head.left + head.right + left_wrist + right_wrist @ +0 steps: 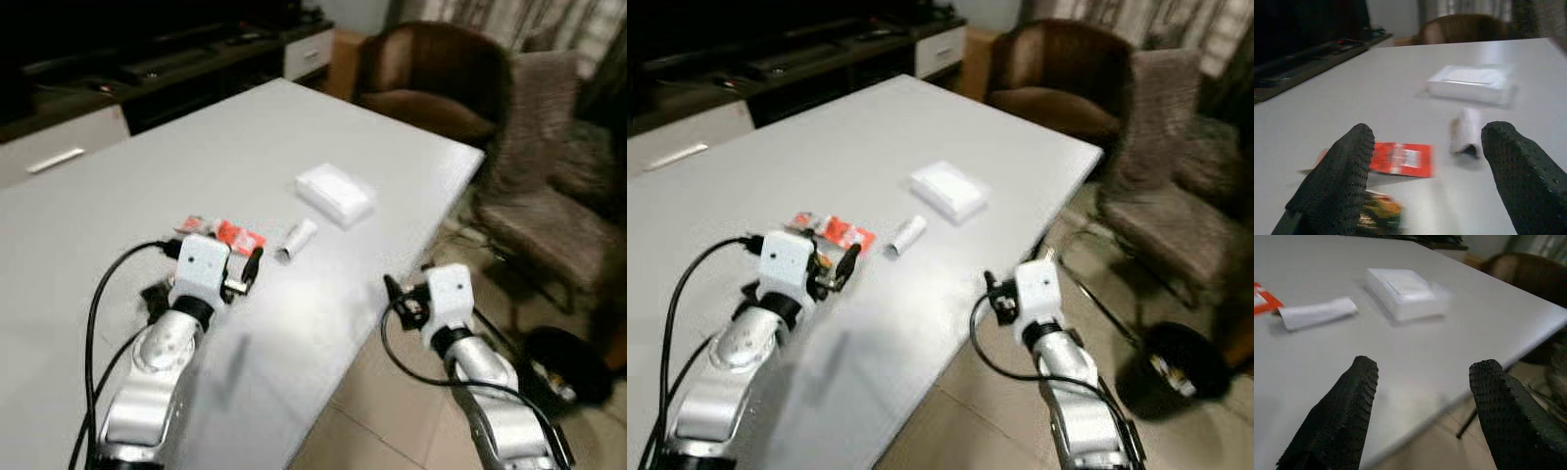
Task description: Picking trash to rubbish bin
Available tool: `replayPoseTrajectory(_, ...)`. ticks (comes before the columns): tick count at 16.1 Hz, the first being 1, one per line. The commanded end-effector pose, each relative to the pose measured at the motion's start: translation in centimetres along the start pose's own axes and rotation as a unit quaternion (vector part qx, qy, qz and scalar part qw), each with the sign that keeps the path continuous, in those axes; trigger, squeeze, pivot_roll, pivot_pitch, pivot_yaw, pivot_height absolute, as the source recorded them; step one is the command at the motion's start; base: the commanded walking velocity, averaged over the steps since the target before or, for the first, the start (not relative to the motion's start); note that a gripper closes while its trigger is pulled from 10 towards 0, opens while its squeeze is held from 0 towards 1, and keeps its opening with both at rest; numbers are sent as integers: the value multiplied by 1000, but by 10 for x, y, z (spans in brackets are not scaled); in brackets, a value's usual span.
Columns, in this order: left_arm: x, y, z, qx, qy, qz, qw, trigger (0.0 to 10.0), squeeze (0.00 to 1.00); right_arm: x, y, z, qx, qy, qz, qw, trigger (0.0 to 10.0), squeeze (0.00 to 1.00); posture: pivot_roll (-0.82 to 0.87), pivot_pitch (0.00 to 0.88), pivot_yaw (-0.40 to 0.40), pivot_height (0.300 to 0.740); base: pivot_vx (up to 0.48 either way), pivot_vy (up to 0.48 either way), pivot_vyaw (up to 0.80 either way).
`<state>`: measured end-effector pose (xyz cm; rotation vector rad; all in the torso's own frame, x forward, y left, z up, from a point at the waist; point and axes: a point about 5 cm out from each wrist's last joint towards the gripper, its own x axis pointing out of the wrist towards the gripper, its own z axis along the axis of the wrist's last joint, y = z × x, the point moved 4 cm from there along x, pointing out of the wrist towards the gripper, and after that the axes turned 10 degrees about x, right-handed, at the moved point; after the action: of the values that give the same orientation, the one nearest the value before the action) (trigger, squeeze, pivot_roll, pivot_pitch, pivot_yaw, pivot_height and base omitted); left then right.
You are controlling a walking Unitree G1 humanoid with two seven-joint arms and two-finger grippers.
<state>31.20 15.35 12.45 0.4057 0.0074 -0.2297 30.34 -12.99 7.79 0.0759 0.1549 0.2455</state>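
The left gripper (1425,181) is hovering wide open just beside the red wrapper (238,236) on the table (294,127). The rolled white paper (297,240) is lying right of the wrapper. The right gripper (1422,411), also spread wide, is hanging off the table's edge, with the bin (1171,372) on the floor beyond.

Left gripper (1425,181) fingers spread, arm forward, right gripper (1422,411) likewise spread
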Motion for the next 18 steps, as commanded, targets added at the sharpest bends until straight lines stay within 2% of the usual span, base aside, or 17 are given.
replayPoseTrajectory(1, -1, 11, -5, 13, 13, 21, 1000, 10000, 0, 4, 8, 2, 1, -1, 13, 1000, 10000, 0, -26, 0, -68, 740, 0, 0, 0)
replayPoseTrajectory(2, -1, 13, -7, 13, 18, 26, 999, 10000, 0, 4, 9, 3, -1, -1, 17, 1000, 10000, 0, -26, 0, -67, 740, 0, 0, 0)
replayPoseTrajectory(3, 0, 14, -13, -6, 32, 22, 999, 10000, 0, 4, 10, 3, -2, -1, 19, 1000, 10000, 0, -25, 0, -67, 740, 0, 0, 0)
replayPoseTrajectory(4, 3, 16, -16, -25, 34, 17, 999, 10000, 1000, 5, 11, 2, -1, -1, 20, 1000, 10000, 0, -24, 0, -65, 740, 0, 0, 0)
replayPoseTrajectory(5, 8, 16, -16, -36, 27, -5, 999, 10000, 1000, 5, 12, 2, 0, 0, 21, 1000, 10000, 0, -23, 0, -65, 740, 0, 0, 0)
replayPoseTrajectory(8, 21, 17, -23, -19, 25, -82, 996, 10000, 1000, 4, 15, 2, 4, 1, 27, 1000, 10000, 0, -28, 0, -59, 740, 0, 0, 0)
replayPoseTrajectory(10, 29, 36, -30, -6, 32, -103, 994, 10000, 1000, 1, 17, 0, 5, 2, 37, 999, 10000, 0, -31, 0, -55, 740, 0, 0, 0)
replayPoseTrajectory(12, 35, 48, -30, 4, 30, -115, 993, 10000, 1000, 1, 19, -1, 6, 5, 45, 999, 10000, 0, -33, 0, -58, 740, 0, 0, 0)
replayPoseTrajectory(15, 36, 59, -35, 16, 38, -137, 990, 10000, 1000, 0, 25, -2, 9, 12, 70, 997, 10000, 0, -40, 0, -56, 740, 0, 0, 0)
replayPoseTrajectory(17, 31, 66, -45, 0, 57, -180, 982, 10000, 1000, -5, 40, -10, 16, 41, 130, 991, 10000, 0, -42, 0, -54, 740, 0, 0, 0)
replayPoseTrajectory(18, 29, 70, -48, 2, 65, -184, 981, 10000, 1000, -8, 47, -10, 18, 47, 157, 986, 10000, 0, -42, 0, -54, 740, 0, 0, 0)
